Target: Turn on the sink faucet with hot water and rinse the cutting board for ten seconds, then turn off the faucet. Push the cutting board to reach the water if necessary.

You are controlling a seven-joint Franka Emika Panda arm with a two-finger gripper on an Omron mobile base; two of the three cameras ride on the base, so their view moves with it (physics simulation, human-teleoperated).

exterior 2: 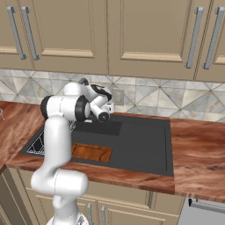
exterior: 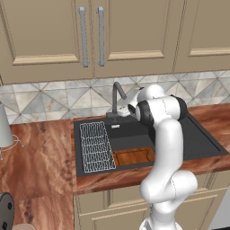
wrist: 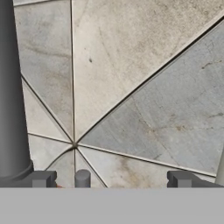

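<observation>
A simulated kitchen, seen left to right from the left base view: a pale object with thin wire legs (exterior: 4, 128) stands at the far left of the reddish wood tabletop (exterior: 40, 157). Next comes the black sink (exterior: 134, 134), set into the tabletop. A white wire rack (exterior: 96, 147) lies along the sink's left side. Just right of the rack, at the sink's front edge, the cutting board (exterior: 133, 156) lies flat on the basin floor, its right end hidden behind the robot's white arm.

At the back rim of the sink, the faucet (exterior: 117, 96) rises against the tiled wall (exterior: 54, 96), its neck bent forward at the top. No stream of water can be seen under it. The arm reaches across the sink toward the faucet's base, the hand close beside it on the right.

In the hand view, the faucet's dark upright post (wrist: 11, 96) fills the left edge, with the grey and beige wall tiles close behind. The two fingers (wrist: 113, 179) stand well apart, spread open and holding nothing; the left fingertip (wrist: 41, 178) sits just beside the foot of the post, and a small dark stub (wrist: 82, 177) stands between the tips.

In the right base view, the cutting board (exterior 2: 91, 152) lies in the front left of the sink, and beige cabinets (exterior 2: 132, 35) hang above.
</observation>
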